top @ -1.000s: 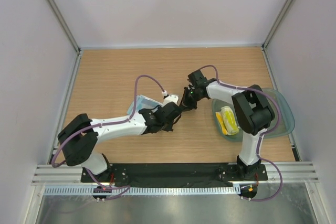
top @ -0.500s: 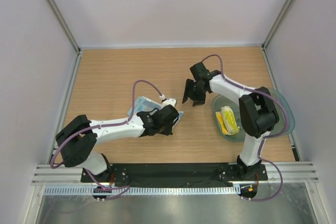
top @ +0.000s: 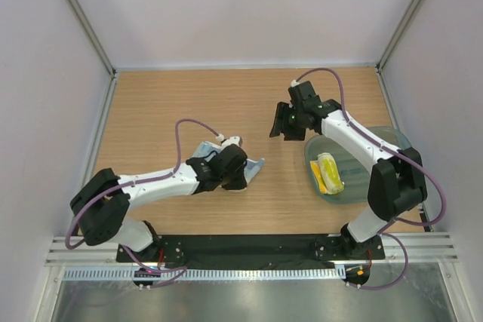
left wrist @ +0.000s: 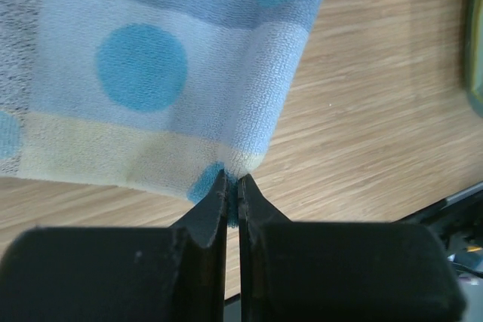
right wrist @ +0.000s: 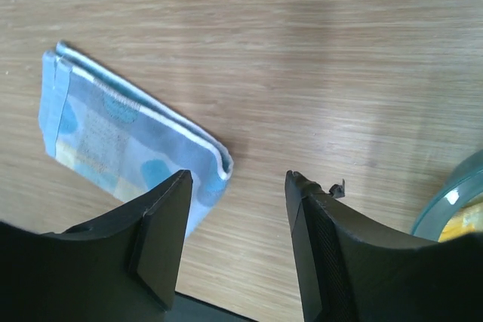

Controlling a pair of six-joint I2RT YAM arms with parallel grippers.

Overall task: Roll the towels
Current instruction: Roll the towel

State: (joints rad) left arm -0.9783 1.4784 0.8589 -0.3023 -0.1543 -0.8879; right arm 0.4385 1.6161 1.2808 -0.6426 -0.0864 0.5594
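Left gripper [left wrist: 232, 186] pinched closed on a corner of the blue towel [left wrist: 166, 88], which I see folded on the table [top: 166, 103]. Right gripper [right wrist: 238, 182] open, apart from it. Yellow towel [top: 327, 171] lies in the tub [top: 404, 164].

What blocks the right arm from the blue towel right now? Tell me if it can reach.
Probably yes. The right gripper hangs open over bare table beside the blue towel, with nothing between them. The left gripper is shut on one towel corner, so the right should take another edge.
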